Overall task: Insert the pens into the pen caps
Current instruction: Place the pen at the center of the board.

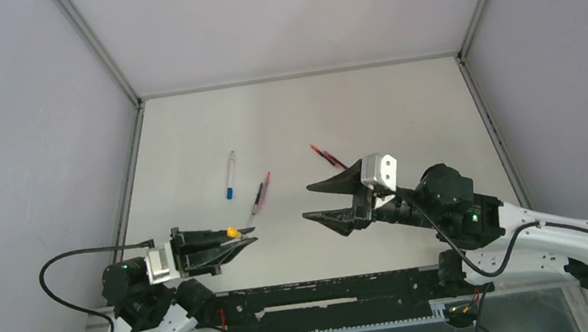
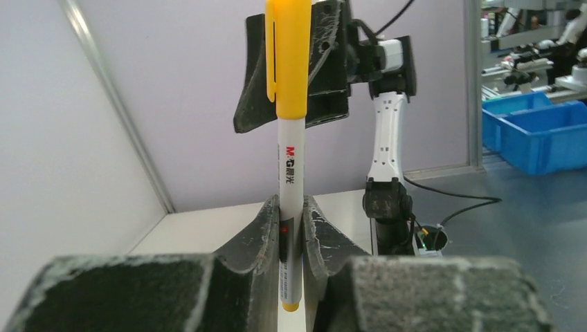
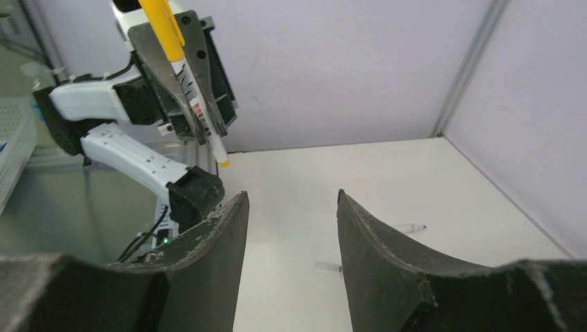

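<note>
Yellow looks finished: the yellow pen [image 2: 291, 159] wears its yellow cap [image 2: 289, 55], seated flush as far as I can judge, and the left gripper [image 2: 291, 205] is clamped on the white barrel, holding it in the air above the near left of the counter [image 1: 401, 102]. The right gripper [image 1: 307, 202] hangs opposite with its jaws spread wide and nothing between them. Left to do, by my reckoning, are the pens lying mid-counter: a blue-ended pen [image 1: 230, 175], a dark pen [image 1: 258, 196] touching or just beside a pinkish-red pen [image 1: 264, 185], and two red pens or pen [image 1: 325, 155] parts side by side, partly hidden behind the right gripper. They are too small to tell whether they are capped, and I can make out no loose caps
</note>
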